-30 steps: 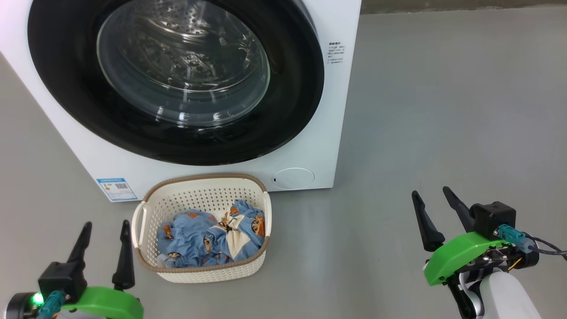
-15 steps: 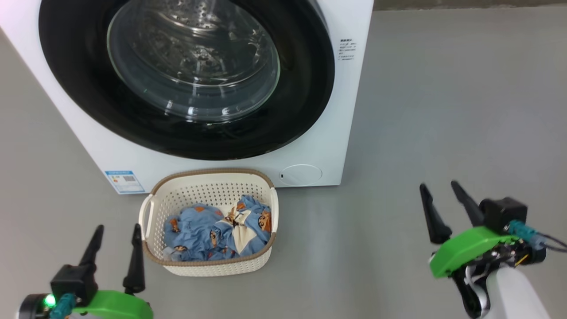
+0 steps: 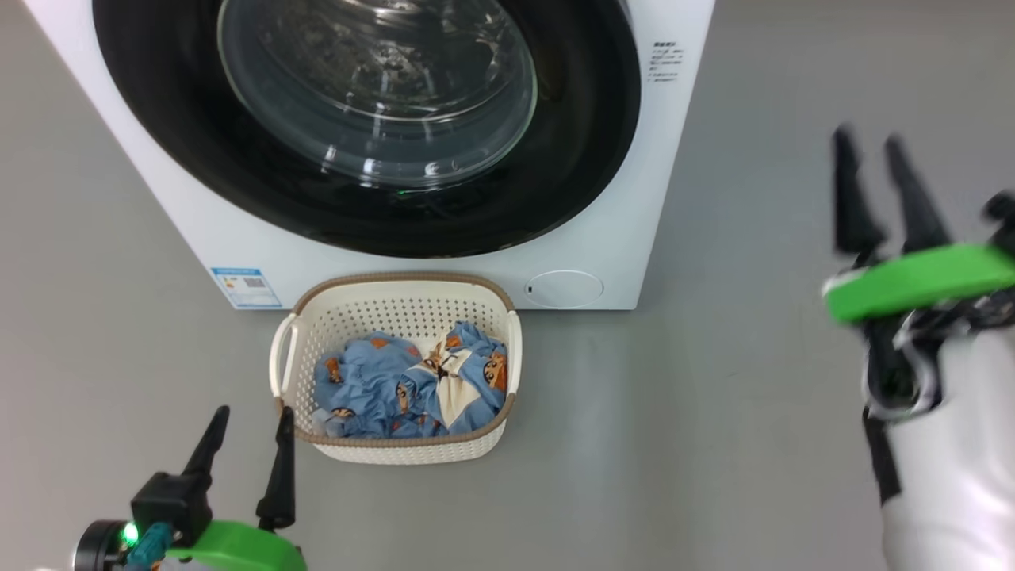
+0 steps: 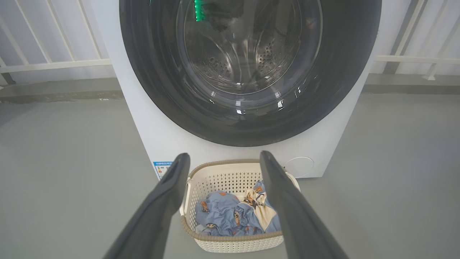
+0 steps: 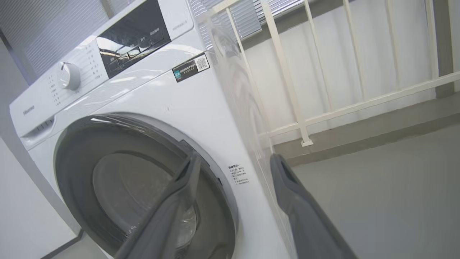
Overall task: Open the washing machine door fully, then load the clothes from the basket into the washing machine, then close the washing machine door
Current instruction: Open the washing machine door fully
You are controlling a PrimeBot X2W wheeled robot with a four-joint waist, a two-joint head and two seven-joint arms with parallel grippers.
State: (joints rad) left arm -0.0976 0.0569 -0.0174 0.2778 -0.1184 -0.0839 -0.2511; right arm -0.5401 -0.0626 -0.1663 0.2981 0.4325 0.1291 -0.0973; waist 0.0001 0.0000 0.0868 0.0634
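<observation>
The white washing machine (image 3: 610,238) stands ahead with its round black-rimmed glass door (image 3: 373,87) shut against the front. On the floor before it sits the cream basket (image 3: 396,452) holding light-blue clothes (image 3: 396,381). My left gripper (image 3: 250,424) is low, just left of the basket, open and empty. Raised at the right, well clear of the machine's right edge, my right gripper (image 3: 868,151) is open, blurred and empty. The left wrist view looks between its fingers (image 4: 172,194) at the basket (image 4: 222,244) and door (image 4: 251,64). The right wrist view faces the machine (image 5: 201,108) and door (image 5: 136,180).
Grey floor spreads wide on the right of the machine. A white railing (image 5: 305,118) on a low kerb runs behind it. The blue label (image 3: 246,287) and the round filter cap (image 3: 564,289) mark the machine's lower front. Its control panel and dial (image 5: 70,75) sit on top.
The head camera has shifted, so the machine and basket sit further right. My right gripper has risen, staying well clear of the machine's right edge. The left gripper has kept its pose.
</observation>
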